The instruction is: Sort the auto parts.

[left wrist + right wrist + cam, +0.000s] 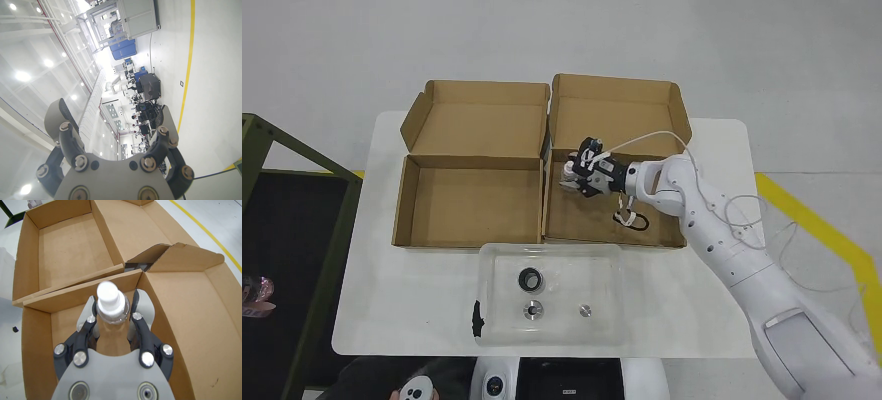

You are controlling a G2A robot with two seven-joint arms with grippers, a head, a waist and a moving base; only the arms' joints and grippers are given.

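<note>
Placing step, I judge: the right gripper [114, 297] hangs inside the right box [577, 222], at centre frame in the top view; its fingers are opening around a clear part [111, 313] with a white cap, seemingly just above the box floor and near the wall beside the left box [472, 205]. The next move calls for a full release and then a retreat, keeping the cap off that wall; there is bare cardboard below, and a dark looped strap hangs from the right arm's wrist, further right. The left gripper [113, 111] points roughly sideways, fingers spread and empty. Left in the tray [487, 300], lower centre: a black ring [531, 281], a metal disc [533, 309] and a small metal piece [585, 310] — each trip must clear the tray rim and the box's near wall.
</note>
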